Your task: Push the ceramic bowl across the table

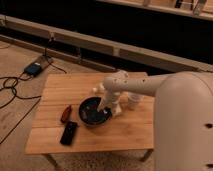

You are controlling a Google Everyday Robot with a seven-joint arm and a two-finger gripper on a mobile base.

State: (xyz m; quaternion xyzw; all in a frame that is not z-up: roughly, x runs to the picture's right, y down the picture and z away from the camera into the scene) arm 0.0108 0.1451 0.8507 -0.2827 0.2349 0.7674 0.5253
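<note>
The ceramic bowl [93, 111], round, dark and glossy, sits near the middle of the table [65, 86], a light wooden plank top. My white arm reaches in from the right and bends down over the bowl. My gripper [107, 106] is at the bowl's right rim, low, touching or just inside it.
A flat black slab [69, 133] lies at the bowl's front left, with a small red and dark object [65, 113] beside it. A white translucent cup [134, 101] stands right of the arm. Cables and a small box [33, 68] lie on the floor at left.
</note>
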